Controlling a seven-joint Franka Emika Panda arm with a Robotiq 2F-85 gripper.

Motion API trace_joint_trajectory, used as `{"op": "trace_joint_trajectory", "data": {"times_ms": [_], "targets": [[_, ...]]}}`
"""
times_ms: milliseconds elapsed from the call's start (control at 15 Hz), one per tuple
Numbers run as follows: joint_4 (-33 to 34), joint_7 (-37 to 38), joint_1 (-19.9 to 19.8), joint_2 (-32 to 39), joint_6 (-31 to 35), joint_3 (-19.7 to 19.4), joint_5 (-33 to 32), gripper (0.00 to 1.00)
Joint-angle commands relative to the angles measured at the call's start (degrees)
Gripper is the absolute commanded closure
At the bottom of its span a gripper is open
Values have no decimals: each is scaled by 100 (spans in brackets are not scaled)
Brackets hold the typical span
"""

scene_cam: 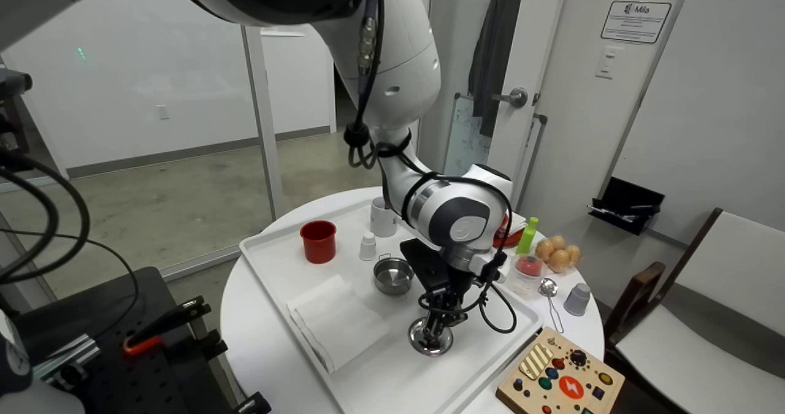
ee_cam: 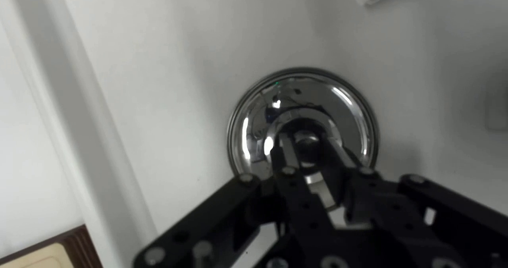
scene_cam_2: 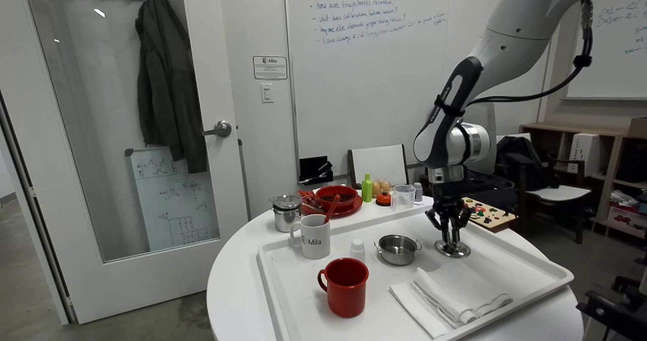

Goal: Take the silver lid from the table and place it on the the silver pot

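Wrist view: gripper (ee_cam: 306, 141) clamps silver lid (ee_cam: 301, 97) at its centre; grasp looks done. Silver pot (scene_cam_2: 398, 251) is uncovered in both exterior views, lid near but apart; can't tell if lifted. Placing pending.

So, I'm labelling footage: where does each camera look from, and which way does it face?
An exterior view: higher than the round white table, facing down across the rectangular white tray; white robot arm from upper left.
An exterior view: on the side of the red cylindrical mug, facing across the table to the large written-on whiteboard; arm at upper right.
Wrist view: on the arm's end, facing down at the round silver metal lid; black pincer at bottom.
Both exterior views share arm, mug, lid.
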Motion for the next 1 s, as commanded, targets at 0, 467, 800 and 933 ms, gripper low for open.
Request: {"op": "trace_joint_trajectory", "data": {"times_ms": [0, 467, 800, 933], "targets": [[92, -323, -105, -20, -233, 108, 263, 91], [-314, -40, 198, -479, -326, -97, 214, 88], [-698, 200, 476, -1074, -320, -211, 161, 88], [-816, 293, 618, -1301, -365, -230, 121, 88]]}}
